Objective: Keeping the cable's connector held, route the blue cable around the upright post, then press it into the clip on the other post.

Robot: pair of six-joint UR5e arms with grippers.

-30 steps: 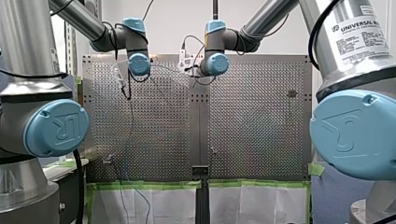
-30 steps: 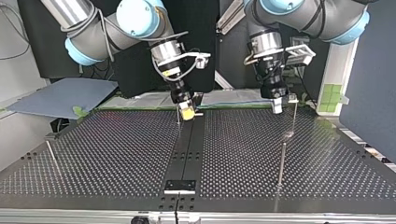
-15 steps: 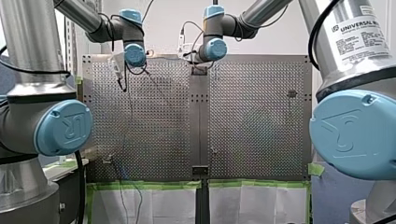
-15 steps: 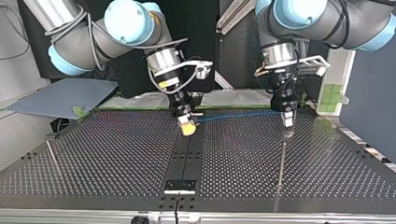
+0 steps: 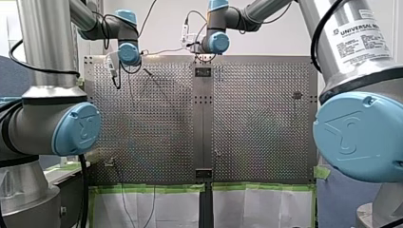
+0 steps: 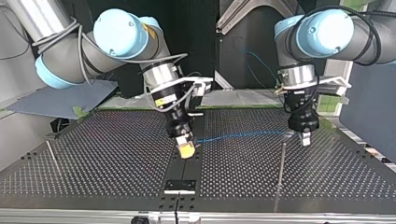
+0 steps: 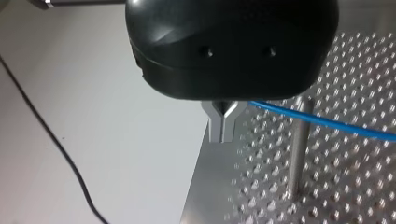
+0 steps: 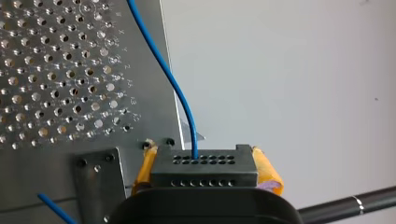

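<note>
The perforated table [image 6: 107, 158] spread dark across the top view, with a plain centre strip [image 6: 184, 168] running down its middle. My right arm [image 6: 93, 46] came in at that view's left and my left arm [image 6: 341, 35] at its right, each bent down over the table. My right gripper [image 6: 186, 149] hung tilted over the centre strip. The right wrist view showed its yellow pads [image 8: 267, 167] clamped on either side of the black connector [image 8: 204, 171], which sat squarely between them. My left gripper [image 6: 306, 138] pointed straight down at the top view's right, near the top of the upright post [image 6: 281, 161]. In the left wrist view its metal fingers [image 7: 215, 126] were pressed together, and the blue cable [image 6: 243, 136] ran out from their base, so they appeared to be pinching it. The cable stretched nearly straight between the two grippers, above the table, from the connector's row of holes across to the left gripper. In the left wrist view it crossed the upper end of the upright post; whether it touched the post I could not tell. The other post [image 6: 53, 157] stood thin and slightly leaning at the top view's far left, well apart from the cable, with the small clip [image 6: 49, 136] at its top.
</note>
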